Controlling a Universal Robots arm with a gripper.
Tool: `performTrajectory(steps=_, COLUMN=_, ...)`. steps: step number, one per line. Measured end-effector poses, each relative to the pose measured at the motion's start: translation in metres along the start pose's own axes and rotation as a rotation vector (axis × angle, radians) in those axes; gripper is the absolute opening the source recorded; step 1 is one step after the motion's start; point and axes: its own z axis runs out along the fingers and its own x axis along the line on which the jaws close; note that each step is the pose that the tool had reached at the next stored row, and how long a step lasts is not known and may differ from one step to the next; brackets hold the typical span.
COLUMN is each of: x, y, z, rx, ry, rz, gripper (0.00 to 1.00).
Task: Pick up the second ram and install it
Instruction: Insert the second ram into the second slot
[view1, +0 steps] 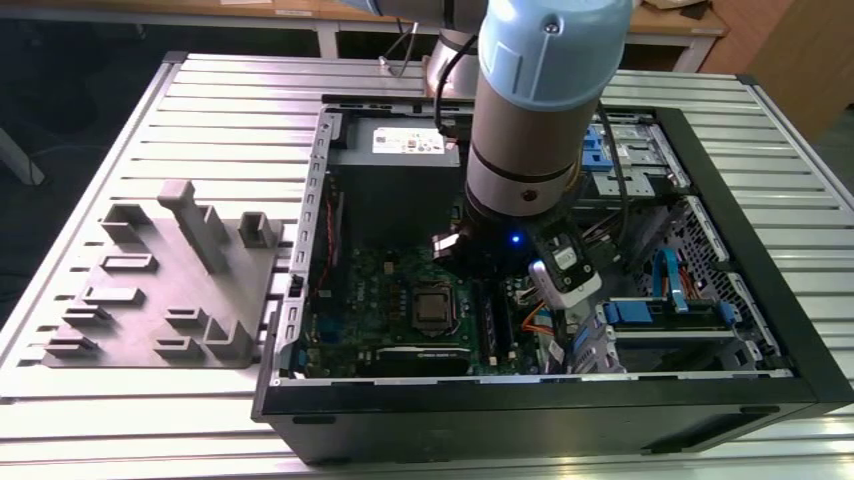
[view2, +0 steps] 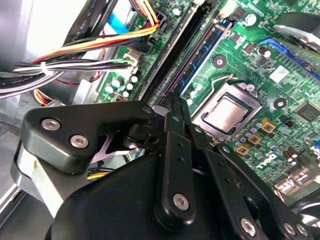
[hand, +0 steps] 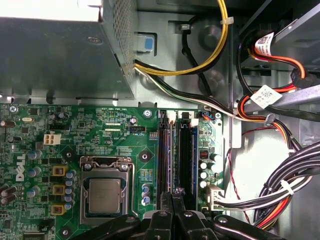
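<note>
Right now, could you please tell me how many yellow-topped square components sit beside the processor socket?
3 yellow-topped square components in a row beside the processor socket: one end, middle, other end. The end effector covers some motherboard, so more may be hidden.

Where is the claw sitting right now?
Inside the open computer case; in the first wrist view the claw hangs over the memory slots, beside the CPU socket.
</note>
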Motion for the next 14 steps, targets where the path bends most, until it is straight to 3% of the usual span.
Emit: performTrajectory(steps=14, x=-0.0001, y=0.0000, z=0.0006, rx=0.0013, ry=-0.0016, rz=0.024, gripper=0.08)
